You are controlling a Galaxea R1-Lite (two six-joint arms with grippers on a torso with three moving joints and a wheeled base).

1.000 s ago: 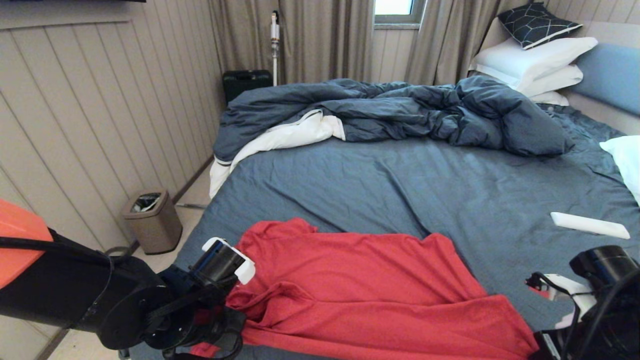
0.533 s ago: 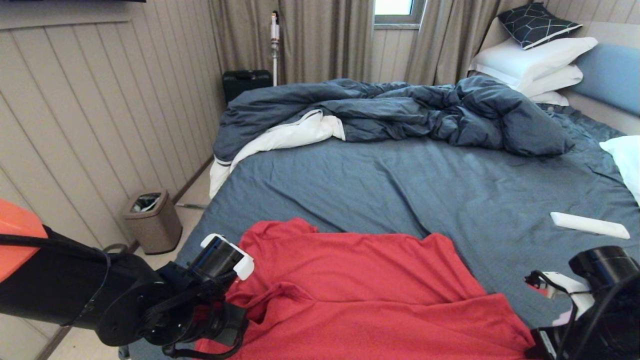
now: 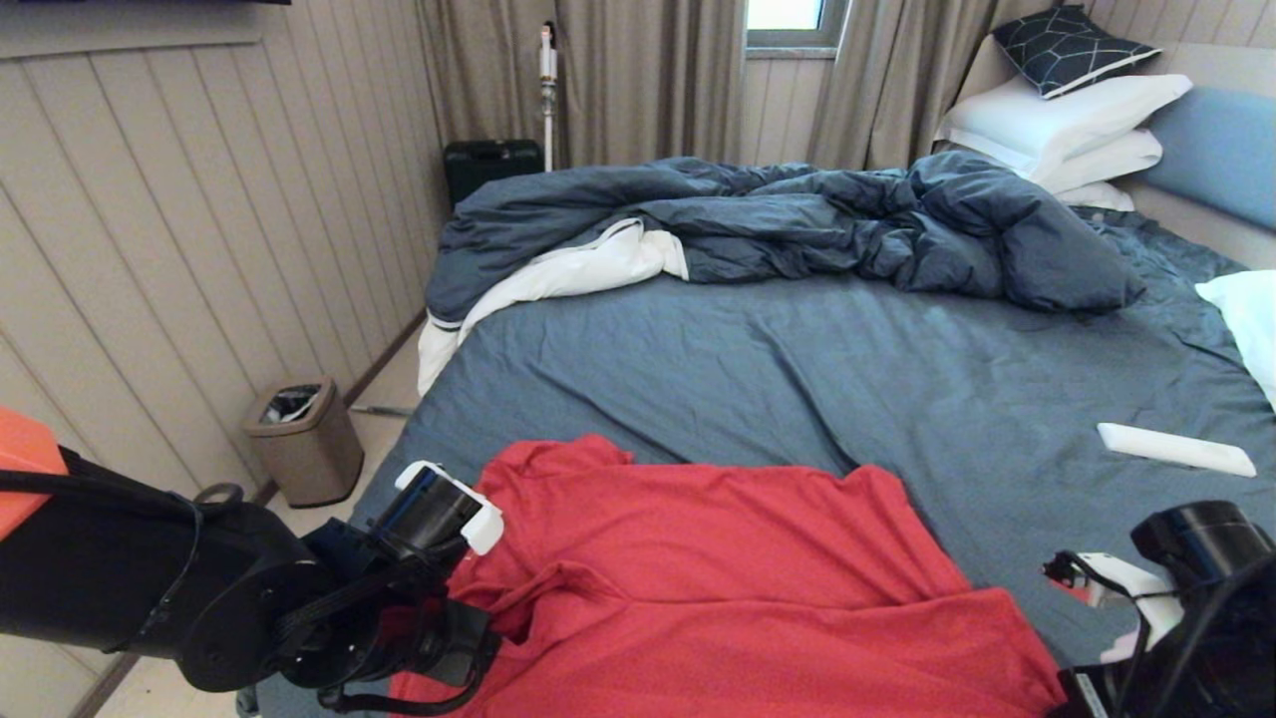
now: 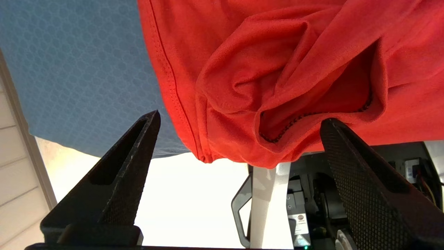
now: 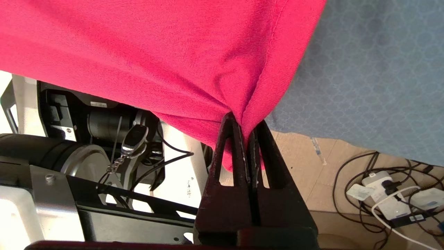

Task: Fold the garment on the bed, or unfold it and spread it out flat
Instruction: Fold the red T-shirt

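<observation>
Presently: red garment at bed's near edge

Garment [image 3: 718,588]: rumpled on the bed [image 3: 797,379], hem overhanging. Left hand [image 4: 239,121]: fingers spread wide, a bunched fold between them, untouched. Right hand [image 5: 248,139]: fingers pressed together, pinching the garment's hemmed corner.

You've got a small tan trash bin [image 3: 304,440] on the floor by the panelled wall [image 3: 179,229], a black case [image 3: 490,166] and a stick vacuum [image 3: 547,80] against the beige curtains [image 3: 638,80], and a window [image 3: 788,20] above. A white remote-like bar [image 3: 1176,449] lies flat at right. Power strip with tangled cables [image 5: 385,189] sits on the floor.
</observation>
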